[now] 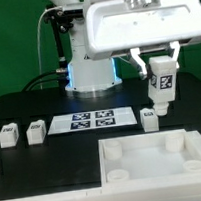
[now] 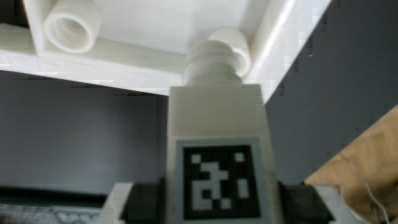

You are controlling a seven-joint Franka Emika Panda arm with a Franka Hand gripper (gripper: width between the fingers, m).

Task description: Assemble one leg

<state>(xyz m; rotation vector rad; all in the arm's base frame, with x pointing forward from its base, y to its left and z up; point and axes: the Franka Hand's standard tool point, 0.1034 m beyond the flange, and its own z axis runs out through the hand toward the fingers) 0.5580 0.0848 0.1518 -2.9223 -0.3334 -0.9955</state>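
- End effector (image 1: 159, 70) is clamping the leg (image 1: 163, 86) upright between its fingers, hanging just above the panel's (image 1: 150, 160) far corner.
- Misalignment is threatening: any tilt or sideways offset over the panel is risking a jammed entry or the leg slipping.

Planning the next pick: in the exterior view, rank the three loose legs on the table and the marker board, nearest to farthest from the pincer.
1. Lone leg, just below the pincer and its held leg.
2. Marker board, centre.
3. Inner leg, exterior view's left.
4. Outermost leg, farther left still.
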